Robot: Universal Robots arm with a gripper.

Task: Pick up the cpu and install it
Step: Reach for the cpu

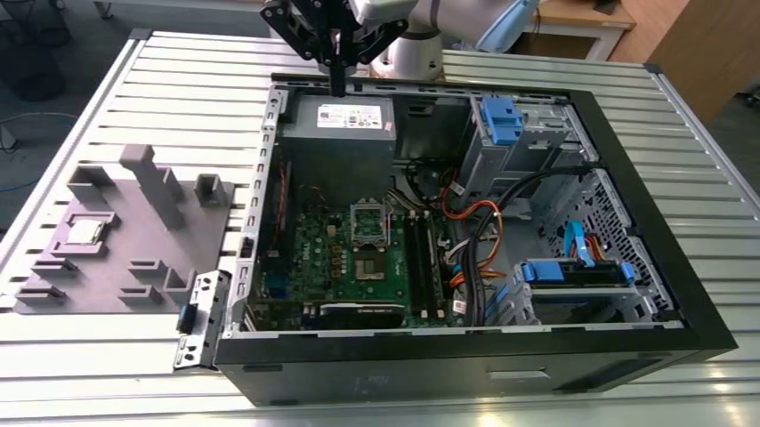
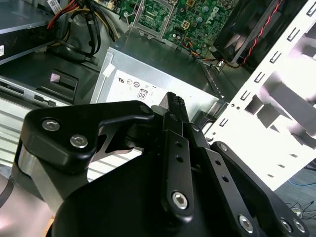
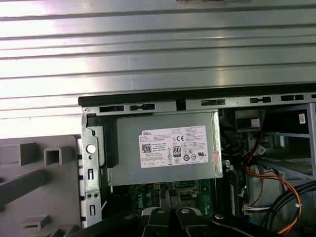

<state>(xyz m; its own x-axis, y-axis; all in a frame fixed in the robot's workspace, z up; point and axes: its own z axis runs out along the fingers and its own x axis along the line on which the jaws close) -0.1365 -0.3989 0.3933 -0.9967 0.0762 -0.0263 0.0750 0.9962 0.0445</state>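
We see the pincer [image 1: 341, 86] hanging over the far edge of the open computer case [image 1: 475, 360], just above the power supply [image 1: 338, 133]. Its fingers are pressed together and hold nothing. The cpu [image 1: 84, 232] lies well apart from it, seated in a recess of the grey moulded tray [image 1: 196, 236] on the slatted counter [image 1: 178, 80], at the exterior view's left.

We judge a knock to be the main risk, since the tray's upright posts [image 1: 155, 182] and the case wall stand between the pincer and the chip. A thin, flat chip in a recess could also tilt or slip from a poor pinch.

Beside the socket [image 1: 370, 229] on the motherboard, orange and black cables [image 1: 475, 213] crowd the exterior view's right and could snag.
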